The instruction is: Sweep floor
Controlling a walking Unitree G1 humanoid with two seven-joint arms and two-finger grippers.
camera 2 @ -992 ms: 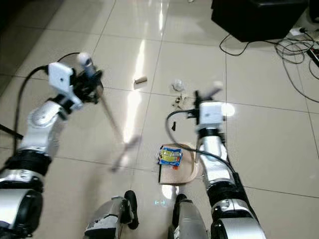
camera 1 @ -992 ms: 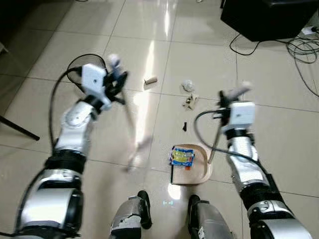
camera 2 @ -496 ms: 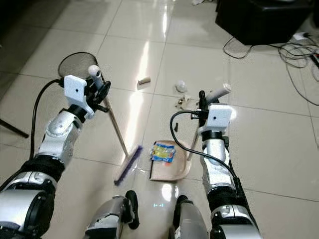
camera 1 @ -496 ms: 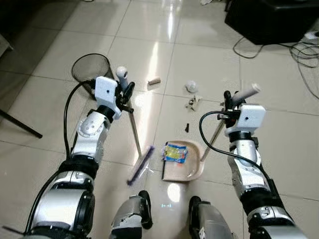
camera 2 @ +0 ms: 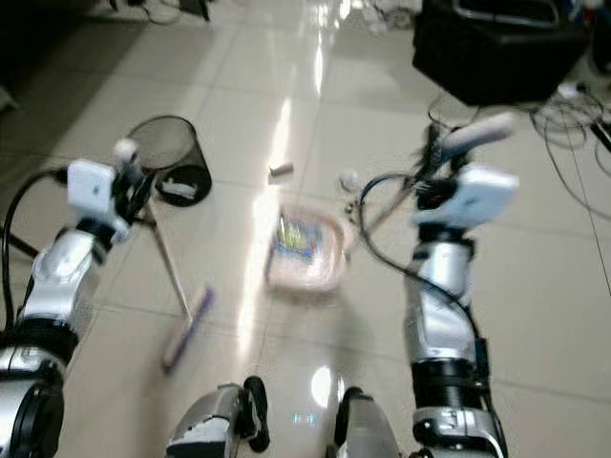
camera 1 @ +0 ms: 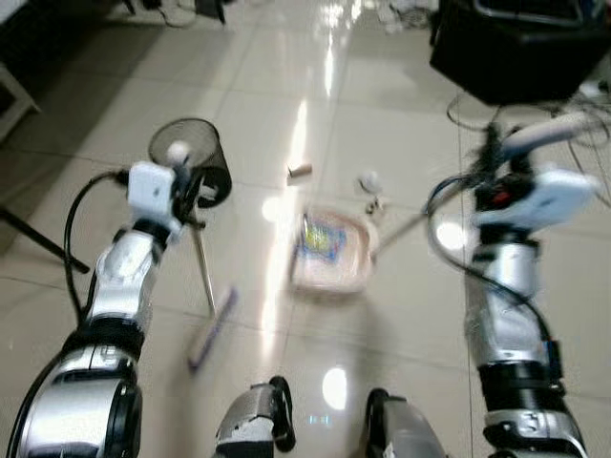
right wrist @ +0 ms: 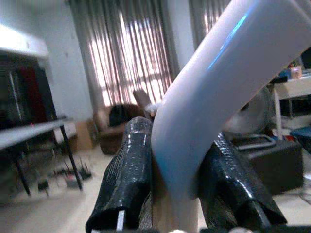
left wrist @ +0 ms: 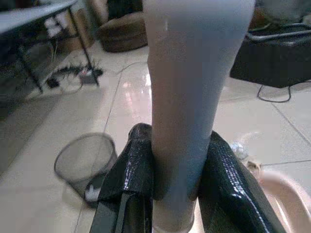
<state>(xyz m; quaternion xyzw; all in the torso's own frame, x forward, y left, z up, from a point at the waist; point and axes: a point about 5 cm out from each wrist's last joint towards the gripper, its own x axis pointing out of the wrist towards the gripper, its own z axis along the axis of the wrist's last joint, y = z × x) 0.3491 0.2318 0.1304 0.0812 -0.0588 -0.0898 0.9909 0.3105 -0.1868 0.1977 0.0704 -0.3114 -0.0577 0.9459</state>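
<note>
Tiled floor (camera 1: 401, 114); grippers (left wrist: 176, 194) clamped round handles (left wrist: 189, 97).

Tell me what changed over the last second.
The right gripper lifted the dustpan with the yellow wrapper off the floor and carried it forward. The left gripper swung the broom to the left with its head near the floor. Both grippers stay clamped on their handles; the scraps lie unmoved.

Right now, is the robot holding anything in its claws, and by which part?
Yes. The left claw grips the pale handle of a purple-headed broom near its top; the right claw grips the pale dustpan by its long handle's bent upper end.
</note>
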